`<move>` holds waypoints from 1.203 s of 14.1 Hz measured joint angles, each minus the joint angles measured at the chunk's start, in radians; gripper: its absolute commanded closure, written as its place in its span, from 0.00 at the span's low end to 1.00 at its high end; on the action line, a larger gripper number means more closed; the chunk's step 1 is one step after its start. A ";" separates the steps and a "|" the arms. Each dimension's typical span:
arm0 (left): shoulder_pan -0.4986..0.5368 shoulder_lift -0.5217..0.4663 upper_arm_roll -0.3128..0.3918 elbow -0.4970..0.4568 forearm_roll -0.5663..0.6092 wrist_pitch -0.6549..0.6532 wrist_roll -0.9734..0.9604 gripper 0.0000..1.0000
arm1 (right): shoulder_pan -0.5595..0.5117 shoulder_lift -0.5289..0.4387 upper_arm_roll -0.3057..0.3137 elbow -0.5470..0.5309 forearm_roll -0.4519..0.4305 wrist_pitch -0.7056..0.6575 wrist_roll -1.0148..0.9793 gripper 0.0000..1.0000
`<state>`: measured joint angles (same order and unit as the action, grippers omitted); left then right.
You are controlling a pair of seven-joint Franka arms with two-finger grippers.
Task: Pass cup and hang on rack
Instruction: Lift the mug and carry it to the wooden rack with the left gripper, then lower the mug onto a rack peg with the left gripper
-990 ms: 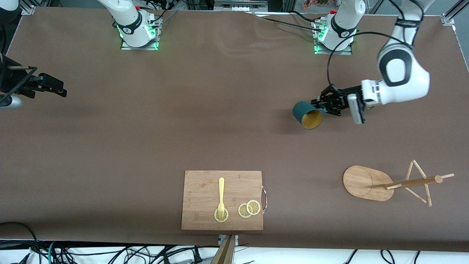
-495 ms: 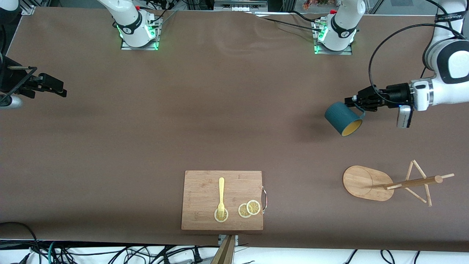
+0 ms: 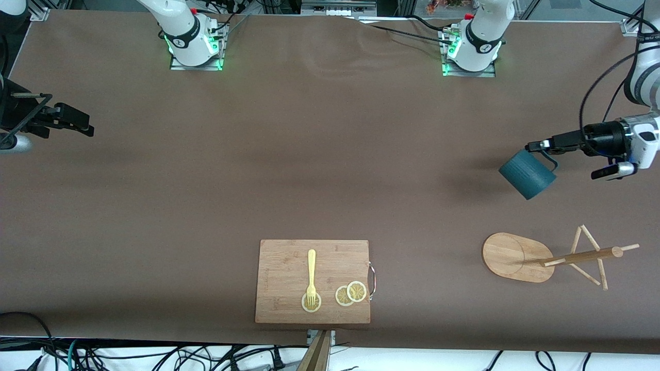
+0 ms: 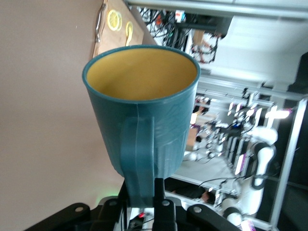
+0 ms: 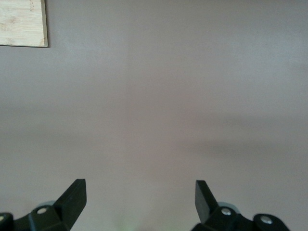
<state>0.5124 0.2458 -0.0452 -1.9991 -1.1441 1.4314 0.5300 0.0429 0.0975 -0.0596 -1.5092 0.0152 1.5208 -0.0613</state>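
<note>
Holding the cup (image 3: 527,175) by its handle in my left gripper (image 3: 539,146), jaws pinching, above the bench (image 3: 330,170); right gripper (image 5: 139,195) waits, jaws spread.

One cup (image 3: 527,174), one rack (image 3: 521,257), one cutting board (image 3: 289,268), one fork (image 3: 311,275), three lemon slices (image 3: 356,291).

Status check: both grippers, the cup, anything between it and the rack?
Left gripper shut on the cup handle, airborne at the left arm's end. Right gripper open, waiting over bare table. Rack upright, nearer the front camera; nothing in between.
</note>
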 measured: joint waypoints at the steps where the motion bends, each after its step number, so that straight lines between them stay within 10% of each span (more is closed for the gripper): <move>1: 0.017 0.015 0.000 0.003 -0.023 -0.006 -0.015 1.00 | 0.000 0.000 0.000 0.000 0.000 0.000 0.000 0.00; 17: 0.112 0.357 0.001 0.191 -0.308 -0.114 -0.017 1.00 | 0.000 0.000 0.000 0.000 0.000 0.000 0.000 0.00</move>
<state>0.6247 0.6029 -0.0447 -1.8081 -1.4522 1.3174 0.5126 0.0429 0.0976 -0.0596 -1.5091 0.0152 1.5208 -0.0613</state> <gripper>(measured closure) 0.789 0.000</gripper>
